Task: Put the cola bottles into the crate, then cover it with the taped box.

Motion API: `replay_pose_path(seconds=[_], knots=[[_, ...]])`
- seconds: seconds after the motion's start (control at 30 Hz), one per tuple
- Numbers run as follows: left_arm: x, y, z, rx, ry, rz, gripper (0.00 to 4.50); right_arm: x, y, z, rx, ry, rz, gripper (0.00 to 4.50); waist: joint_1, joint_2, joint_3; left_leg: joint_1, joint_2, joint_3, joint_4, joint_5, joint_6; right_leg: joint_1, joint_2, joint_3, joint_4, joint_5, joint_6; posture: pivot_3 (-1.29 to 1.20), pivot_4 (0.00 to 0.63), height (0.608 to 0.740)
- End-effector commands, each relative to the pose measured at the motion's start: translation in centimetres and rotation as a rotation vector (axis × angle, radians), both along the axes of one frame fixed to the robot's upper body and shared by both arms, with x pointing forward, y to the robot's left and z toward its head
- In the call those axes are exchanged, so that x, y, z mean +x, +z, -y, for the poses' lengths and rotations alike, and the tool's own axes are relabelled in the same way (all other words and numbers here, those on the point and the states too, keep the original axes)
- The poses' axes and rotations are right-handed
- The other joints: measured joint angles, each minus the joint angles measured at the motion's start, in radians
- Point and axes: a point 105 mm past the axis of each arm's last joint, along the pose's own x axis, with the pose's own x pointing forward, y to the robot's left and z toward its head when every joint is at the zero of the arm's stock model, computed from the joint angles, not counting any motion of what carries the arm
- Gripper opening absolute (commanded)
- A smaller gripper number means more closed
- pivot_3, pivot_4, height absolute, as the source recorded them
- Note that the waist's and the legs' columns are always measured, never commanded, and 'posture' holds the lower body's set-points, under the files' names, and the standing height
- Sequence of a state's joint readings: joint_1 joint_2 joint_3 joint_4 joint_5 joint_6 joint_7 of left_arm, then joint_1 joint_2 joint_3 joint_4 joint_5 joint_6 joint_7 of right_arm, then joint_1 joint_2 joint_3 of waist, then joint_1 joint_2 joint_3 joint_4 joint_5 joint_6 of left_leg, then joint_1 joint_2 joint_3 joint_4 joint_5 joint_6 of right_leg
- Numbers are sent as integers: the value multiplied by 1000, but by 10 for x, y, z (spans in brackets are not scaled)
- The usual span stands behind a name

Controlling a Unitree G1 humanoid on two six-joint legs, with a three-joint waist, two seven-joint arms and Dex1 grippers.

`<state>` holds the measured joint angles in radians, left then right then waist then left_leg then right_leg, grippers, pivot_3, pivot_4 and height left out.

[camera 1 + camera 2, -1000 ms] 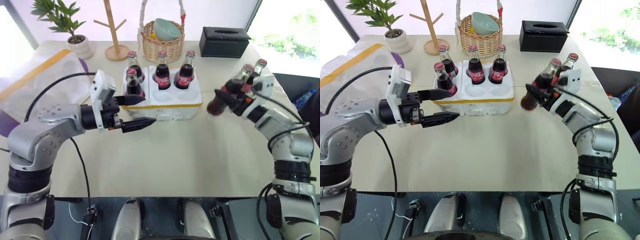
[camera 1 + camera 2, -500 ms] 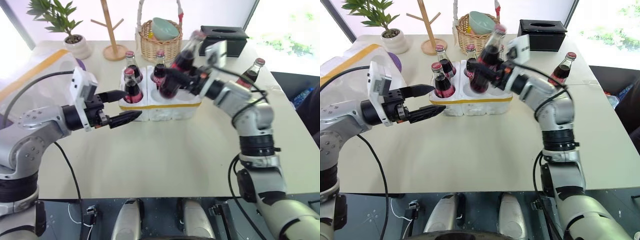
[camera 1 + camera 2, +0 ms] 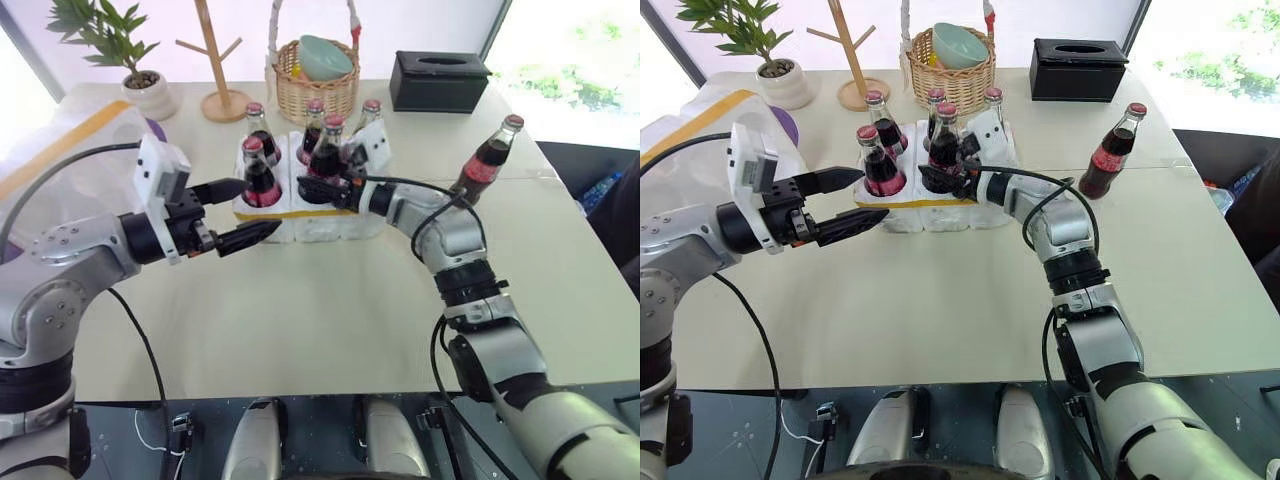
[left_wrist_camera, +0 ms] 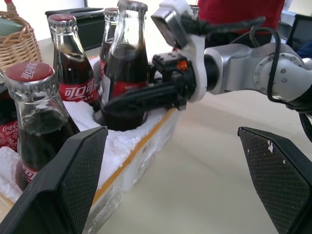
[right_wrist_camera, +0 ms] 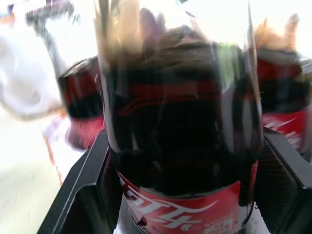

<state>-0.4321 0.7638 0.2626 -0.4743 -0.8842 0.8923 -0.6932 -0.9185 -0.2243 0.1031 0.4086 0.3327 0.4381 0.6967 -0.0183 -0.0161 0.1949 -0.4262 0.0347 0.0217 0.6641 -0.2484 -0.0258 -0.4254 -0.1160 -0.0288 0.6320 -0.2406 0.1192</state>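
Note:
The crate (image 3: 340, 228), a low white foam tray with a yellow band, sits mid-table. Three cola bottles stand in its back row, among them one at the left (image 3: 256, 122), and one stands in the front left well (image 3: 258, 175). My right gripper (image 3: 315, 188) reaches in from the right around a further cola bottle (image 3: 328, 152), which stands upright in the front middle well. One more cola bottle (image 3: 487, 160) stands alone on the table at the right. My left gripper (image 3: 260, 206) hovers open and empty at the crate's front left corner. The taped box (image 3: 50, 140) lies at the far left.
Behind the crate stand a wicker basket (image 3: 310, 80) holding a bowl, a black tissue box (image 3: 440, 82), a wooden stand (image 3: 215, 70) and a potted plant (image 3: 140, 85). Bare tabletop stretches in front of the crate.
My right arm swung left across the table with a bottle and brought it down upright into the crate's front middle well. The left gripper stayed open near the front left corner.

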Motion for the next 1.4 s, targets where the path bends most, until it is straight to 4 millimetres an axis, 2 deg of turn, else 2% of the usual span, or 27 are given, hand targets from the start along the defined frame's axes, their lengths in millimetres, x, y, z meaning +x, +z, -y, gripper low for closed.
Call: replay_pose_path(seconds=[0.03,0.1,0.2,0.37,0.43,0.53,0.6,0.73,0.8,0.93,1.03,1.4], knots=[[-3,10,2,-5,-12,56,4500,-3,12,-9,-27,33,56,4472,0,0,0,0,0,0,0,0,0,0,0,0,0,0,0,0,150,736],[-2,10,5,-5,-23,58,4500,-3,17,-4,-23,10,80,4472,0,0,0,0,0,0,0,0,0,0,0,0,0,0,0,0,150,736],[-2,10,9,-1,-40,61,4500,-10,33,18,30,-32,100,4472,7,0,0,0,0,0,0,0,0,0,0,0,0,0,0,0,150,736],[-2,11,12,-6,-58,60,4500,-30,51,69,102,-124,104,4472,20,0,0,-1,-1,0,0,0,0,1,-1,0,-1,0,0,0,150,736],[-2,10,14,-5,-64,56,4500,-45,54,106,97,-191,97,4472,26,0,0,0,0,0,0,0,0,1,-1,0,0,0,0,0,150,736],[-1,9,17,-7,-77,52,4500,-61,51,154,60,-342,68,4472,32,0,0,0,0,0,0,0,0,1,-1,0,-1,0,0,0,150,736],[0,9,19,-10,-85,52,4500,-67,45,176,23,-428,54,4472,29,-1,0,0,-1,0,1,0,0,1,-1,0,-1,0,0,0,150,736],[1,9,28,-18,-116,52,4500,-65,34,220,-20,-634,40,4472,20,-1,0,1,0,0,0,0,0,1,0,0,0,0,0,0,150,736],[0,10,34,-22,-141,54,4500,-62,30,234,-16,-706,34,4472,20,-1,0,1,0,0,0,0,0,1,0,0,0,0,0,0,150,736],[-2,12,42,-27,-179,59,4500,-50,20,249,-3,-791,20,4472,23,-1,0,1,0,0,1,0,0,1,0,0,-1,0,0,0,150,736],[-4,12,45,-23,-191,60,4500,-33,8,257,1,-830,10,4472,22,-1,0,1,0,0,1,0,0,2,0,0,-1,0,0,0,150,736],[-3,10,43,-22,-178,58,4500,13,-5,260,34,-853,0,4472,9,-1,0,1,0,0,1,0,0,2,0,0,-1,0,0,0,150,736]])
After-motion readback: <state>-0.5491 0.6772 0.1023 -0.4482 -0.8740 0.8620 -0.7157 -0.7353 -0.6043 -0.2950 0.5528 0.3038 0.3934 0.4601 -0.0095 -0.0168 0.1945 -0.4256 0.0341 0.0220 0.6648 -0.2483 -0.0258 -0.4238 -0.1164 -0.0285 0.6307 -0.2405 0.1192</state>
